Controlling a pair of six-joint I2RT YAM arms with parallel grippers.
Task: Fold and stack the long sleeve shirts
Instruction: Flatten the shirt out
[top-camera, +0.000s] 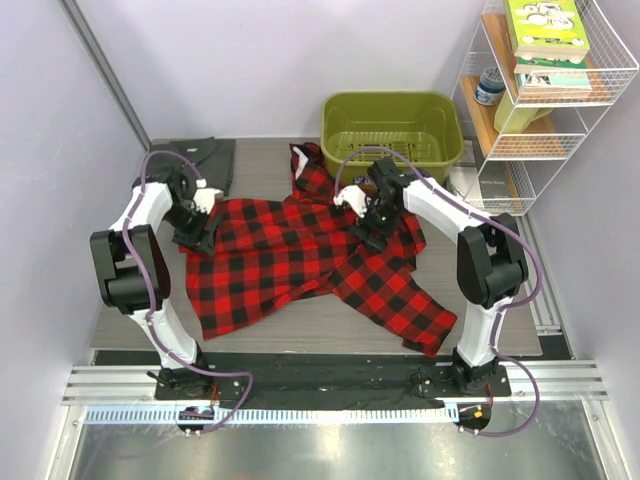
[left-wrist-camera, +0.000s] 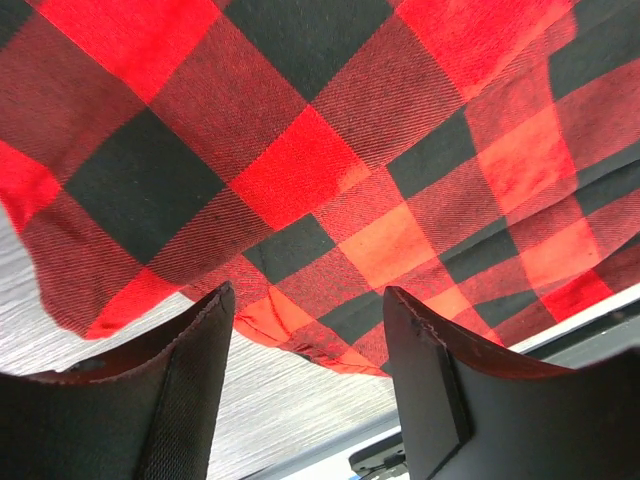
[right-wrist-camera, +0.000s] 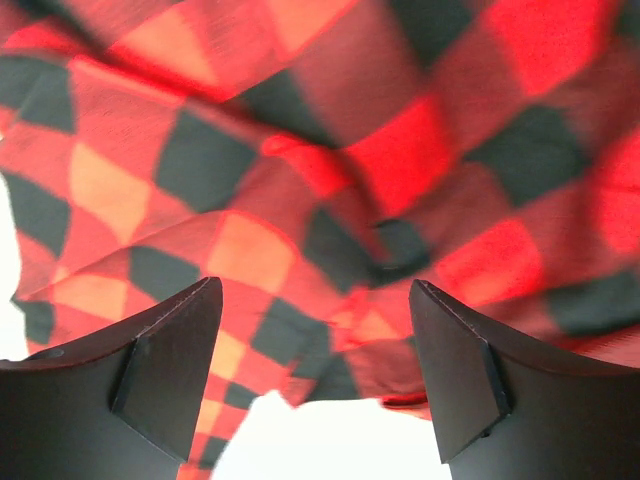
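Observation:
The red-and-black plaid shirt (top-camera: 300, 255) lies spread on the grey table, one sleeve reaching to the front right. The dark charcoal shirt (top-camera: 205, 155) lies folded at the back left. My left gripper (top-camera: 197, 240) is open at the plaid shirt's left edge; in the left wrist view its fingers (left-wrist-camera: 200, 370) straddle the shirt's hem (left-wrist-camera: 300, 340) just above the table. My right gripper (top-camera: 368, 238) is open over the shirt's right shoulder area; its fingers (right-wrist-camera: 455, 370) frame bunched plaid fabric (right-wrist-camera: 330, 220), empty between them.
A green plastic basket (top-camera: 392, 125) stands at the back centre. A white wire shelf (top-camera: 545, 90) with books and a jar stands at the back right. Walls close in left and right. A black rail (top-camera: 330, 375) runs along the front edge.

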